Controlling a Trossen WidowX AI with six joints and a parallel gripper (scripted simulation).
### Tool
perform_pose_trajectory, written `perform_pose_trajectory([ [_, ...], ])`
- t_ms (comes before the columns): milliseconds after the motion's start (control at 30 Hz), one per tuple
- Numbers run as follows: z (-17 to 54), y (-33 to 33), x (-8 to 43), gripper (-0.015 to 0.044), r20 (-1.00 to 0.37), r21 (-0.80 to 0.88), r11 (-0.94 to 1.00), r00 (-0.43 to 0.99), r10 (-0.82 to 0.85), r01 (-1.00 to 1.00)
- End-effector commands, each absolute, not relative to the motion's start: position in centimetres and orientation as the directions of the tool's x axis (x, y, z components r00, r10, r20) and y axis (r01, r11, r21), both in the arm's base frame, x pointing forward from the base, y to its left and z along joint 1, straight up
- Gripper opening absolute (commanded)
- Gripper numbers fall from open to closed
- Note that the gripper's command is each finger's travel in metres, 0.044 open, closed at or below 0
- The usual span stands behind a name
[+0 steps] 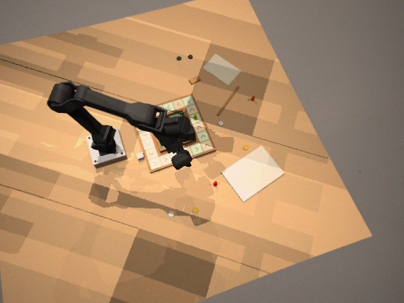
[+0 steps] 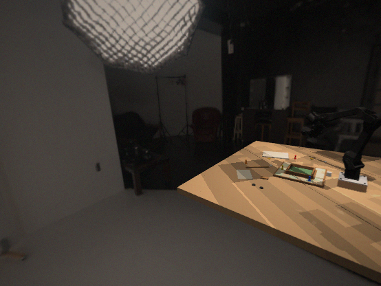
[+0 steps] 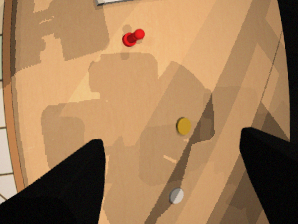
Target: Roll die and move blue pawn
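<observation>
My gripper (image 1: pixel 181 161) (image 2: pixel 307 133) (image 3: pixel 173 144) is open and empty, high above the table near the board's front edge. The white die (image 1: pixel 140 156) (image 2: pixel 329 174) lies on the table between the arm's base and the board (image 1: pixel 154 163) (image 2: pixel 320 173) (image 3: pixel 5 148); its pips are too small to read. The green-floored tray (image 2: pixel 300 170) is in the middle of the board, partly hidden by the arm in the top view. The blue pawn (image 2: pixel 309 179) stands on the board's track in the exterior view; the arm hides it in the top view.
A yellow pawn (image 1: pixel 195 116) (image 2: pixel 282 167) stands on the track. A red pawn (image 1: pixel 215 183) (image 2: pixel 295 157) (image 3: pixel 133 37), a yellow disc (image 1: pixel 195 210) (image 3: pixel 183 126) and a white disc (image 1: pixel 171 214) (image 3: pixel 176 195) are off the board. A white sheet (image 1: pixel 253 173) (image 2: pixel 276 155) lies beyond the red pawn.
</observation>
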State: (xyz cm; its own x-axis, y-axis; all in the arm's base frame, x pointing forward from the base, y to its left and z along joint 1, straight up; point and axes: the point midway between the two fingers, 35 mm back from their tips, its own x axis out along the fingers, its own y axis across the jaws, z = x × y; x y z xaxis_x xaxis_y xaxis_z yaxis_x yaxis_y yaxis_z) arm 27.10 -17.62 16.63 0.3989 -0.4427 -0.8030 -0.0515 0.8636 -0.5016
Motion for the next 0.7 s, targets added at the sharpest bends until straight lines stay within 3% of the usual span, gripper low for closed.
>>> perform_pose_trajectory([
  [0, 12.2, -13.4, 22.4, 0.0275, -0.906, -0.341, 0.935, 0.298, -0.300, -0.095],
  [333, 5.0, -5.5, 11.8, 0.0275, -1.000, -0.012, 0.996, 0.021, -0.011, -0.083],
  [667, 4.0, -6.0, 11.8, 0.0275, -1.000, -0.008, 0.997, 0.016, -0.007, -0.082],
])
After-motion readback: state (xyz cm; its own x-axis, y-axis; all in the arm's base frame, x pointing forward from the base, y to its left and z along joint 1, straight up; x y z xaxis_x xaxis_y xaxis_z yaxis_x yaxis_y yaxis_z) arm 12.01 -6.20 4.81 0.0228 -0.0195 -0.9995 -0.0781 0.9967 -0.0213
